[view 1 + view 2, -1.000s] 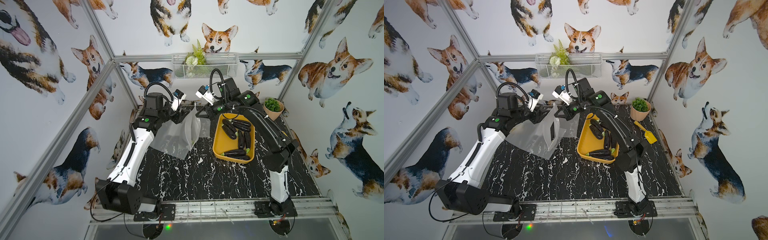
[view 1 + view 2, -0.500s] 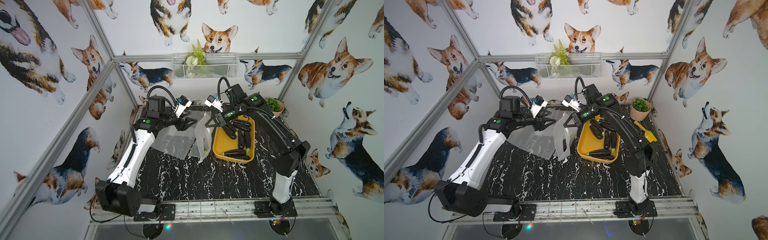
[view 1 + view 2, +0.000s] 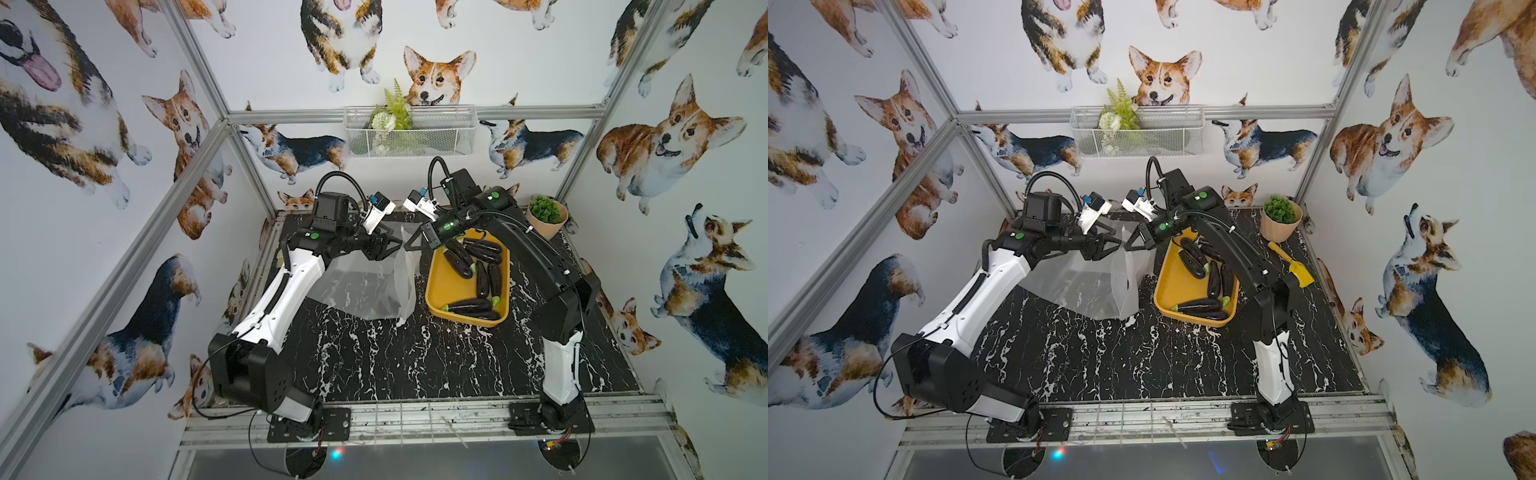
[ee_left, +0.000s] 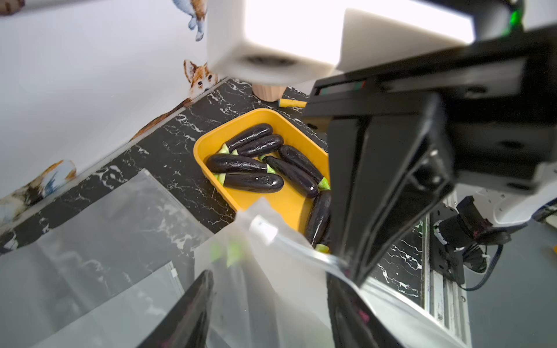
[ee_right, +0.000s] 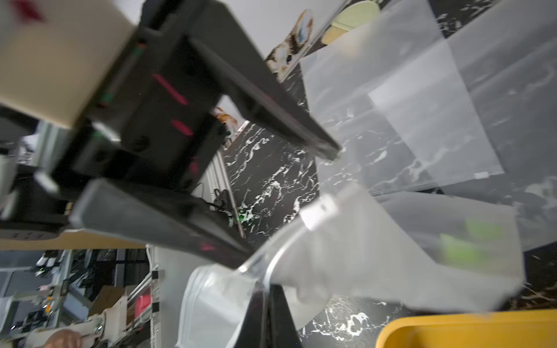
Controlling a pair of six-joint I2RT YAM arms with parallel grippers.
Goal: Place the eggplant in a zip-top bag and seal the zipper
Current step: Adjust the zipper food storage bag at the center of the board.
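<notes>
Zip-top bag [image 3: 405, 286] hangs just beside the yellow tray [image 3: 442, 286], along the tray's long side that faces the left arm. The mouth is up and the long axis is near vertical. Its bottom edge is down at the marble tabletop [image 3: 415, 365], off the tray's near corner.

The eggplant [image 3: 388, 305] is inside the bag, low down, barely showing through the film in both top views. Its green cap shows blurred in the left wrist view [image 4: 226, 253] and the right wrist view [image 5: 470, 244]. The film is too cloudy to read its long axis or which way the cap points.

Right gripper [image 3: 406, 247]: jaws pressed together on the zipper strip [image 4: 289, 241] at the bag's mouth, above the tray's far corner.

Left gripper [image 3: 390, 248]: jaws spread wide and clamping nothing. It faces the right gripper across the bag's mouth, on the side away from the tray. One fingertip [image 5: 241, 259] sits at the zipper strip and looks to touch it.

Loose eggplants [image 3: 459, 262]: several lie flat in the tray. Some long axes run along the tray's length, and others lie across it.

Spare bags [image 3: 345, 286] lie flat on the tabletop, beyond the hanging bag from the tray.
</notes>
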